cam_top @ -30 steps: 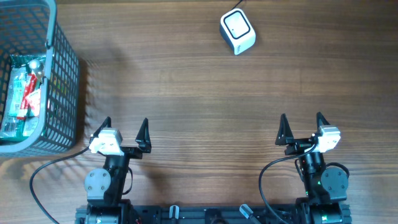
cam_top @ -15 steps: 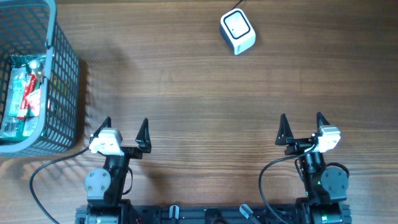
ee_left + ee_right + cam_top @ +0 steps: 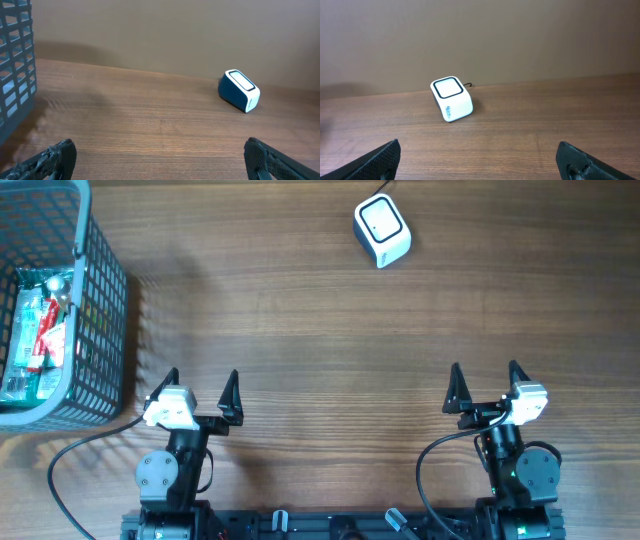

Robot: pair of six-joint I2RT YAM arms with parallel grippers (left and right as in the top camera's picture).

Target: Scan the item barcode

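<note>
Stage: the very start. Nothing of the scan looks done, judging by how things lie.
Left gripper: the left gripper point(image 3: 201, 380) sits at the near edge of the table point(image 3: 320, 330), left of centre. Its jaws are spread wide with nothing between them.
Right gripper: the right gripper point(image 3: 484, 375) sits at the near edge, right of centre. It too is fully spread and empty.
Item: the packaged items point(image 3: 35, 330) lie inside the basket point(image 3: 108, 300), which stands at the table's left edge toward the far left corner. A red-and-white packet and some green packaging show through the mesh. No barcode can be made out, and I cannot tell which packet is meant.
Scanner: the scanner point(image 3: 382, 230) stands near the far edge, a little right of centre and well apart from the basket. Its white face with a dark-rimmed window tilts upward. Nothing is in front of it.
Done: nothing is lifted, nothing is out of the basket, and nothing is presented to the scanner.
Left: reach into the basket, take hold of one packet, and lift it over the rim. Then carry it across the table and turn its barcode toward the scanner window.
Likely arm: the left gripper is the one just beside the basket, so the pick probably falls to it. The right gripper faces the scanner more squarely.
</note>
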